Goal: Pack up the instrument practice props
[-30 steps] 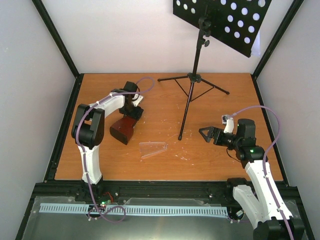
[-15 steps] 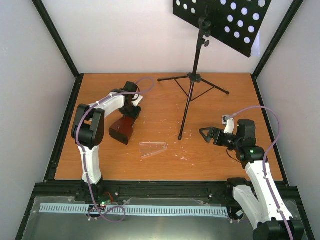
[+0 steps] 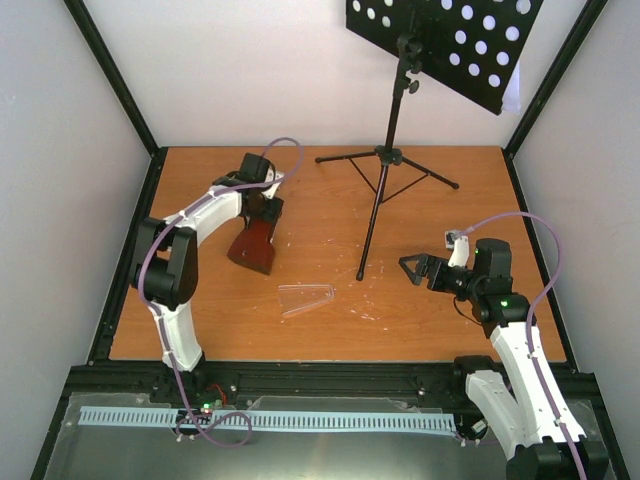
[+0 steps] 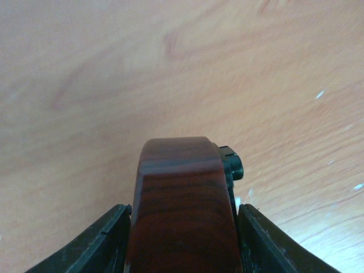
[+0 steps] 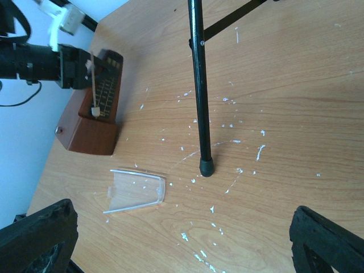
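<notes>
The red-brown wooden metronome (image 3: 252,245) is tilted well over at the table's left back. My left gripper (image 3: 262,210) is shut on its upper part; in the left wrist view the wood (image 4: 182,210) fills the gap between both fingers (image 4: 102,242). It also shows in the right wrist view (image 5: 94,116), pendulum face toward the camera. Its clear plastic cover (image 3: 306,298) lies flat apart from it, also in the right wrist view (image 5: 135,191). The black music stand (image 3: 385,160) stands at the back, perforated desk (image 3: 445,40) up high. My right gripper (image 3: 410,268) is open and empty. No sheet music shows clearly.
The stand's near leg ends at a rubber foot (image 3: 360,275), also seen in the right wrist view (image 5: 206,166), between the cover and my right gripper. White flecks dot the wood. Black frame posts and white walls enclose the table (image 3: 440,320).
</notes>
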Controlling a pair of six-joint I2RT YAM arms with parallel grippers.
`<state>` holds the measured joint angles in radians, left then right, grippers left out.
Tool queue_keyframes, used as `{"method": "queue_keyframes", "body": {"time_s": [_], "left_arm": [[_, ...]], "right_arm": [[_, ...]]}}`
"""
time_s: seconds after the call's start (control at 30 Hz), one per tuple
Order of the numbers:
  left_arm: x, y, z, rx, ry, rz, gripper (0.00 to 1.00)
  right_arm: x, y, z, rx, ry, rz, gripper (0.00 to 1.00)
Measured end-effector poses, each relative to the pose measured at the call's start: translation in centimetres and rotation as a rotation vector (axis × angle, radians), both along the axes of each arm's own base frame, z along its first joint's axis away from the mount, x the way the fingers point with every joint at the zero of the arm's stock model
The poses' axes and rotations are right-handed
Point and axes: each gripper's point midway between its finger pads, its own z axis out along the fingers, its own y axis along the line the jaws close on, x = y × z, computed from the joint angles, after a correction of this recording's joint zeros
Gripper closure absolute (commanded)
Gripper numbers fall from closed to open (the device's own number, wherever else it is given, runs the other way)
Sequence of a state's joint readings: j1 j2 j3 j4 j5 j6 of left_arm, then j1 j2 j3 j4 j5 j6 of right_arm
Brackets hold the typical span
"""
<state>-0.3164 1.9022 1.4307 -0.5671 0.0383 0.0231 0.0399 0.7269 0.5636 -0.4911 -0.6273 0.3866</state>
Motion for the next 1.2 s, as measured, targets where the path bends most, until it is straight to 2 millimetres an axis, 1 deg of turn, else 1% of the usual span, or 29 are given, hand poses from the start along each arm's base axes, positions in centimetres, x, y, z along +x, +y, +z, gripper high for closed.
{"method": "queue_keyframes", "body": {"time_s": [0.1,0.2,0.27,0.37,0.6,0.63,0.73,0.83,0.87,0.9,1.0,1.2], "left_arm": [[0.8,-1.0,2.9,-0.078,-0.104,-0.015,0.76],[1.0,-2.0,5.4,-0.160,-0.208,-0.044,0.76],[0.7,-2.7,6.7,-0.219,-0.275,-0.069,0.75],[-0.1,-3.8,7.8,-0.304,-0.348,-0.119,0.74],[-2.7,-6.0,8.3,-0.441,-0.450,-0.251,0.73],[-3.1,-6.3,8.3,-0.451,-0.459,-0.265,0.72],[-4.8,-7.3,8.4,-0.464,-0.492,-0.307,0.69],[-7.0,-9.1,8.4,-0.468,-0.517,-0.366,0.68],[-7.6,-9.7,8.3,-0.470,-0.522,-0.388,0.65],[-7.9,-10.1,8.3,-0.471,-0.527,-0.401,0.61],[-8.6,-11.2,8.3,-0.474,-0.545,-0.429,0.56],[-8.8,-11.2,8.2,-0.468,-0.573,-0.436,0.45]], "right_arm": [[0.0,-0.1,-0.1,-0.003,0.000,-0.003,0.00],[0.0,-0.1,-0.3,-0.005,0.005,-0.006,0.00],[-0.1,-0.1,-0.6,-0.005,0.011,-0.006,0.00],[-0.1,-0.1,-0.8,-0.005,0.016,-0.006,0.00],[-0.1,-0.1,-1.1,-0.003,0.014,-0.003,0.00],[-0.2,0.0,-1.1,-0.002,0.012,-0.002,0.00],[-0.4,0.1,-1.2,0.005,0.008,0.006,0.00],[-0.5,0.2,-1.2,0.011,-0.004,0.015,0.00],[-0.5,0.3,-1.1,0.014,-0.010,0.018,0.00],[-0.5,0.3,-1.0,0.016,-0.013,0.021,0.00],[-0.6,0.5,-0.6,0.025,-0.033,0.032,0.00],[-1.0,0.6,0.1,0.030,-0.074,0.039,0.00]]}}
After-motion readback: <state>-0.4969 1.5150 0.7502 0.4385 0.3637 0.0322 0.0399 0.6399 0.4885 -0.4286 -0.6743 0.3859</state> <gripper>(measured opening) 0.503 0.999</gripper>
